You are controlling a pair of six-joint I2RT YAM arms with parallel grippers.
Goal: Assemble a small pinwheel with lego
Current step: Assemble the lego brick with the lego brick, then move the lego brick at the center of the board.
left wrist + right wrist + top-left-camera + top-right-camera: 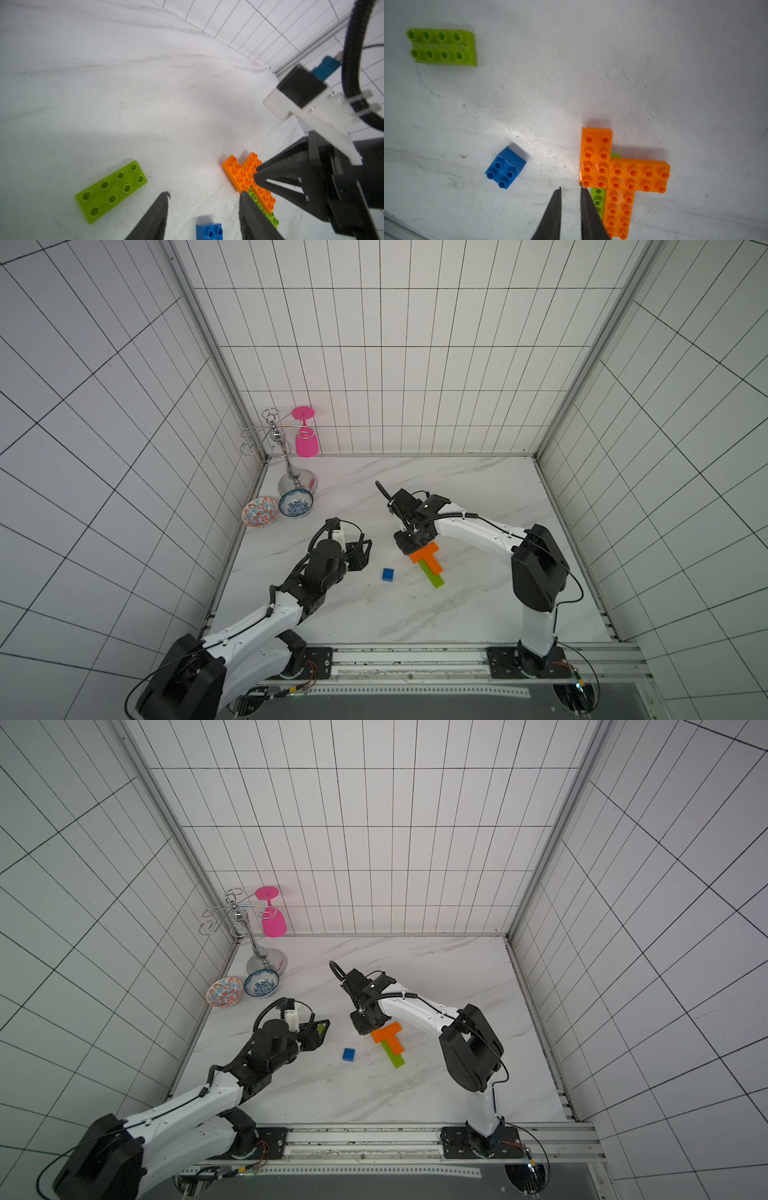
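**Main risk: the loose pinwheel gets shoved before it's finished**

- The blue brick [388, 574] lies loose on the table [457, 614], on the left-arm side of the pinwheel [430, 561] and apart from it. In the left wrist view it sits in line with the gap of the left gripper [204, 195]. That claw is released, jaws wide, nothing in them. If it goes for another piece, a closing finger could knock blue away.
- The pinwheel is part-built: a T of orange over green, flat on the table, with nothing holding it. One arm is missing and there's no blue on its centre. The table looks slick, so I'd expect a side load to slide or spin it rather than seat a brick. Pressing on an overhanging arm could pop a joint.
- The green brick [112, 191] lies flat on the same side of the pinwheel as blue, farther back, just beside the left gripper. It's a low plate with little edge to pinch, so it's likely to skid or slip out.
- The right gripper [571, 189] is all but clenched and empty, with its tip at a corner of the pinwheel's far end. I can't tell whether it's touching or just off. A sweep from there drags the whole thing.
- Both arms work close to the pinwheel, so there's a clash risk.
- The bowls [259, 512] are well beyond the pinwheel and out of play.
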